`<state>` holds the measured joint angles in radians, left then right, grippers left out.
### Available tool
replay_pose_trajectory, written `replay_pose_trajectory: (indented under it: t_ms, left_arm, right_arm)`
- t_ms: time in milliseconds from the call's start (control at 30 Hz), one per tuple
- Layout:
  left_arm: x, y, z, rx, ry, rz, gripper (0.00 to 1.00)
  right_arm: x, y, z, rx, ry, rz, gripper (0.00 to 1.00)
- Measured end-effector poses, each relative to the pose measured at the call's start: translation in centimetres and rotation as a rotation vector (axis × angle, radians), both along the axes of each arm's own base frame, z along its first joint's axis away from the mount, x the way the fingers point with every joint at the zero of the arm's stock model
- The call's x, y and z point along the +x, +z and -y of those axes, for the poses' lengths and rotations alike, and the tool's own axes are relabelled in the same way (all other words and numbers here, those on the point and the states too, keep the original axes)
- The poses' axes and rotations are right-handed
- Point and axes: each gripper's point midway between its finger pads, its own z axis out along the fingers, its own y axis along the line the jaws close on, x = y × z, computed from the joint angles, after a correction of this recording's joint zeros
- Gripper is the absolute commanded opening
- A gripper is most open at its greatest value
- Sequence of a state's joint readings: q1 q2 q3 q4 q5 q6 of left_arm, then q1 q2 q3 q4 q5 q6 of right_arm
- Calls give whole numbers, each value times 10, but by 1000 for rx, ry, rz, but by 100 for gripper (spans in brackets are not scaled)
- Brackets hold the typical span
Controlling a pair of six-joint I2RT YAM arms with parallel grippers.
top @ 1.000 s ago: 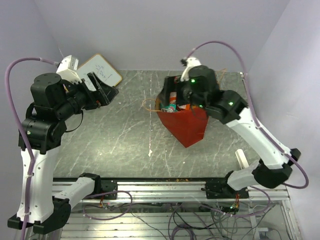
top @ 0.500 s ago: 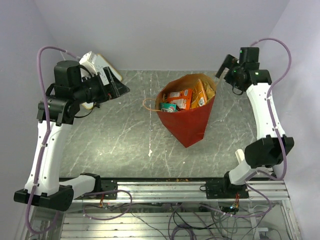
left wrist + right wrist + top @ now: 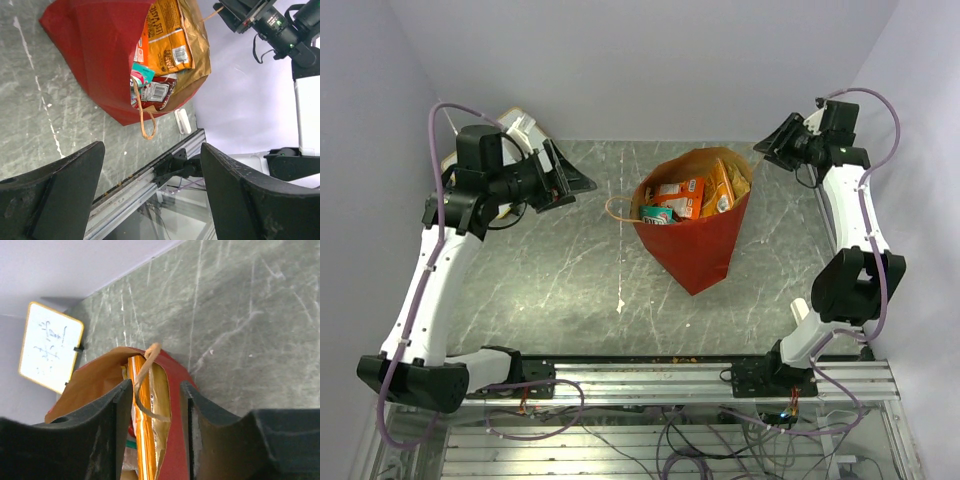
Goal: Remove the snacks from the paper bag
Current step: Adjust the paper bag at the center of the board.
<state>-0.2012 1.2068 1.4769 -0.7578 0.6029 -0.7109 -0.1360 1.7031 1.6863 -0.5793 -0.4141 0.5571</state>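
The red paper bag stands on the table with its brown mouth facing up. Snacks sit inside it: orange packets, a teal one, and a dark red one. My right gripper hangs at the bag's back right corner. In the right wrist view it stands narrowed but open. The tan loop handle and the red rim lie loose in its gap, with an orange packet behind them. My left gripper is wide open left of the bag, holding nothing.
A white whiteboard lies at the table's back left corner. A small white cylinder stands near the right arm's base. The bag's other handle sticks out in the air on the left. The metal rail runs along the near edge.
My right arm has pulled back from over the bag's mouth to its back right corner, and its jaws have narrowed around the handle. My left arm has swung down and toward the bag.
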Motion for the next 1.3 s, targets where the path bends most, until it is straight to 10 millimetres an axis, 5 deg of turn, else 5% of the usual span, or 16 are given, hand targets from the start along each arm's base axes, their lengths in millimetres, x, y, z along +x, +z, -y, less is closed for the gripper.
replay_pose_trajectory:
  t_ms: [333,600,900,1133,1300]
  left_arm:
    - [-3,-16,35,-27,-86,-78,86]
    - [-11,-33,67,3,-154,-117,81]
    - [-4,-75,63,91,-75,-181,50]
    - [4,-82,64,94,-54,-187,39]
    - [7,-92,66,86,-45,-204,8]
  right_arm:
    - [10,-1,-20,83,116,36,10]
    - [2,21,-43,154,204,98,0]
    - [-21,40,-66,156,266,135,0]
    - [-28,38,-69,144,278,132,0]
    - [-32,32,-76,146,293,116,0]
